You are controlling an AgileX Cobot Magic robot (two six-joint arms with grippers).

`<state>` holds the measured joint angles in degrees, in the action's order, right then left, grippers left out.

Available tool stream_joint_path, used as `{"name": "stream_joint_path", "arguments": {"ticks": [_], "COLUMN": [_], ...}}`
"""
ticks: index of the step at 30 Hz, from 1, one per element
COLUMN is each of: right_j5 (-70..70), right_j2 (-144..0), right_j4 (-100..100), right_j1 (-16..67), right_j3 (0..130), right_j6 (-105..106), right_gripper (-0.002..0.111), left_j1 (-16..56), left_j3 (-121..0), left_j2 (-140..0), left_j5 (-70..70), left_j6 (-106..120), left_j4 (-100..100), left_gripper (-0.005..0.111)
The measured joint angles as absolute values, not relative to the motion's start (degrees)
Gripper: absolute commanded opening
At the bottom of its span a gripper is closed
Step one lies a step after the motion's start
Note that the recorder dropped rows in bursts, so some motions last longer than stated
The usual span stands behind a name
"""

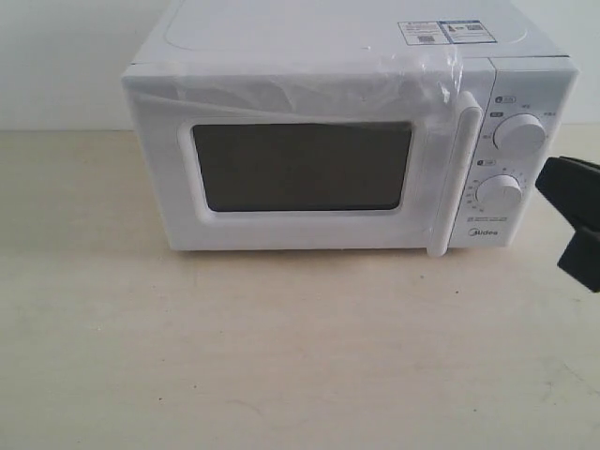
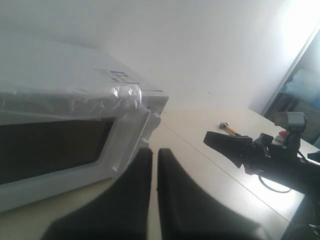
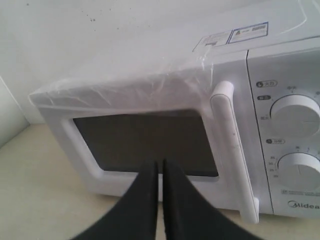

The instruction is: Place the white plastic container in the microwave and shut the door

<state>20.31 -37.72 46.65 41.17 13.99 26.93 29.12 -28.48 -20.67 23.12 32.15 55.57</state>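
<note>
Squarely at the back of the worktop [image 1: 234,356] stands the white Midea microwave [image 1: 281,37], with its door [image 1: 159,178] shut flush against the body. Loose clear film [image 1: 281,89] is crumpled along the door's upper edge, above the dark window [image 1: 300,167]. The vertical white handle [image 1: 457,173] runs just beside the control panel, where 2 round knobs [image 1: 518,134] sit 1 above the other. Stickers [image 1: 445,31] lie on the top near the right front corner. The window is too dark to tell whether the white plastic container is inside.

The right fingers [image 3: 145,200] are pressed together with nothing between them, pointing at the lower edge of the door and not touching it. In the exterior view the right arm [image 1: 574,220] shows at the right edge, near the panel and apart from it. The left fingers [image 2: 135,190] are also closed to a thin slit and hold nothing, near the microwave's handle-side corner and clear of it.
</note>
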Motion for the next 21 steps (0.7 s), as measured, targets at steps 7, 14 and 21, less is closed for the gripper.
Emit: {"name": "stream_joint_path", "arguments": {"ticks": [7,14,21], "right_j5": [19.13,19.00,19.00], "right_j2": [-37.72,-37.72,-37.72], "right_j4": [46.65,46.65,46.65], "right_j1": [41.17,41.17,41.17], "right_j3": [13.99,13.99,13.99], "right_j6": [26.93,26.93,26.93], "right_gripper": [0.000,0.000,0.000], "left_j1": [29.12,29.12,29.12], "left_j3": [-28.48,-28.48,-28.48], "left_j2": [-20.67,-20.67,-20.67], "left_j5": [25.35,25.35,25.35], "left_j6": [32.15,32.15,32.15], "left_j4": [56.00,56.00,56.00], "left_gripper": [0.004,0.004,0.004]}}
